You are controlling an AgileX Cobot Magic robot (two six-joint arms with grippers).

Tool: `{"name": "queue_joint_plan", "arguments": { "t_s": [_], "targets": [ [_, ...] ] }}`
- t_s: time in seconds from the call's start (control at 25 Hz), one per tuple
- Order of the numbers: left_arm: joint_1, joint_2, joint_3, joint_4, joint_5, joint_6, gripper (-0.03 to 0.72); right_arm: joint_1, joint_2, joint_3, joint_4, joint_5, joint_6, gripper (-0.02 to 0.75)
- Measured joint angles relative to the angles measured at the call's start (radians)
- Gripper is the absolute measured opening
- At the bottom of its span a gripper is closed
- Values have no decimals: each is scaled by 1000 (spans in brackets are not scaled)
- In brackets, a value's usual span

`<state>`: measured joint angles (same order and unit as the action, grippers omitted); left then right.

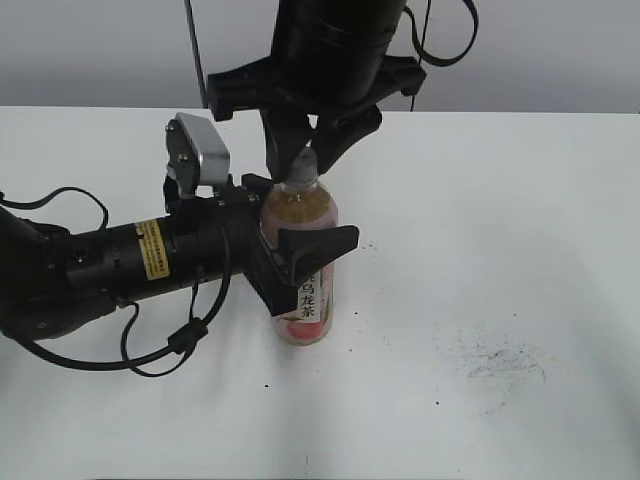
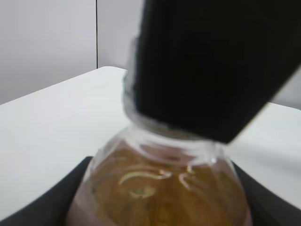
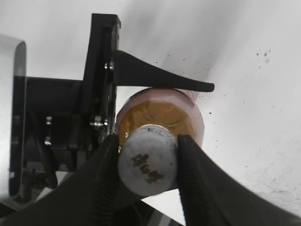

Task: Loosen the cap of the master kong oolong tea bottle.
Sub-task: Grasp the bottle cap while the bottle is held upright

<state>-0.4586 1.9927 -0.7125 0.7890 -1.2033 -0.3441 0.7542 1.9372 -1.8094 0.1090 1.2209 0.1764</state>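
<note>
While its arm lies low along the left side of the white table (image 1: 520,200), the left gripper (image 1: 290,255) reaches in sideways and has its two black fingers (image 1: 318,243) closed around the body of the master kong oolong tea bottle (image 1: 305,300), one on the near side and one behind, clamped across the upper part of the pink-and-white label. A silver camera block (image 1: 200,150) sits on top of that arm's wrist, and a black cable (image 1: 150,350) loops from the arm onto the table in front of it. The bottle stands upright a little left of the table's middle, with pale amber tea filling its rounded shoulder. Above it, the right gripper (image 1: 305,150) comes straight down from the top of the exterior view, and its fingers press on the cap (image 3: 147,160) from both sides; the right wrist view shows the round white-grey cap with dark golden-brown print wedged tight between the two dark pads (image 3: 200,174), still seated on the neck. From the left wrist view the bottle's clear shoulder fills the bottom, and a black finger of the right gripper hides the cap. Farther right, the tabletop carries a smudge of grey scuff marks (image 1: 500,365).
</note>
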Motion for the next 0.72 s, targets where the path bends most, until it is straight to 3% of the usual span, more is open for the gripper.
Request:
{"name": "queue_joint_plan", "arguments": {
  "t_s": [0.16, 0.72],
  "targets": [
    [0, 0, 0, 0, 0, 0, 445, 0, 0, 0, 1, 0, -264, 281],
    [0, 0, 0, 12, -5, 6, 445, -3, -4, 0, 20, 3, -1571, 276]
  ]
}}
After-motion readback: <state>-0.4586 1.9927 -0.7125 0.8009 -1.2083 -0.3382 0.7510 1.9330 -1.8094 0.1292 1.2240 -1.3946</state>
